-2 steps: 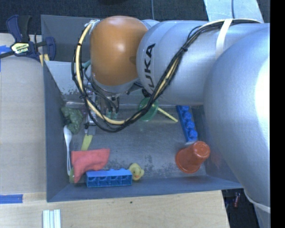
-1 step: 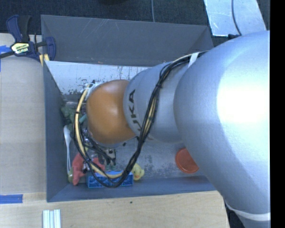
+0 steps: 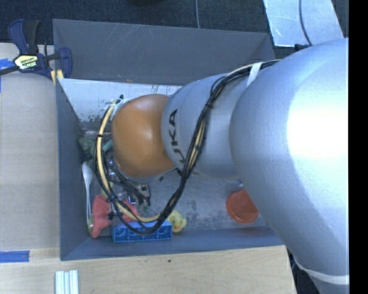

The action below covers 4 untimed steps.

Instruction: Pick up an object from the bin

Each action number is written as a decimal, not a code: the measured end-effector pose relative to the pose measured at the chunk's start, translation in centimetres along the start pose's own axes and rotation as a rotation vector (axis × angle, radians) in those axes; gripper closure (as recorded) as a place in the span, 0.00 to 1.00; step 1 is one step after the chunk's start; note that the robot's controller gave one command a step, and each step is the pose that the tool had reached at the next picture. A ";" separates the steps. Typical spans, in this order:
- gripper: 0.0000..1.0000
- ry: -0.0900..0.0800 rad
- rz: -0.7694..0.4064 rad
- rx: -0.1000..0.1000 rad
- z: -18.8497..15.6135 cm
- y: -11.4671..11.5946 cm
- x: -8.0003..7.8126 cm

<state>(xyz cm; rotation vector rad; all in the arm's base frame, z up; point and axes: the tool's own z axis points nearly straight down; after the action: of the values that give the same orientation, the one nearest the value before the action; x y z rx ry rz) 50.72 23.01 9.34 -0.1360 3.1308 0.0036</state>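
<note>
Bright light from above whitens the upper side of the silver arm [image 3: 294, 121] and leaves a soft sheen on its orange cover [image 3: 138, 133]. Under the arm, the bin [image 3: 69, 182] floor lies in shadow.

gripper [image 3: 130, 195] is mostly masked by rounded orange wrist cover [image 3: 141, 136] and looped black cables [image 3: 172, 204] | red soft lump [image 3: 101, 212], lower-left corner, crossed by cables, kind unclear | blue studded plastic brick [image 3: 142, 233], top edge behind a cable | round orange disc [image 3: 241, 207] lies partly under silver arm [image 3: 282, 133] | small yellow thing [image 3: 179, 222], too small to identify
</note>
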 end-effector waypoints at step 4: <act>1.00 -0.043 0.010 -0.011 1.4 -0.2 0.8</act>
<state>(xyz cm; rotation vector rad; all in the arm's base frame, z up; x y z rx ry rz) 50.00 22.79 7.92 -0.1191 3.0888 0.0233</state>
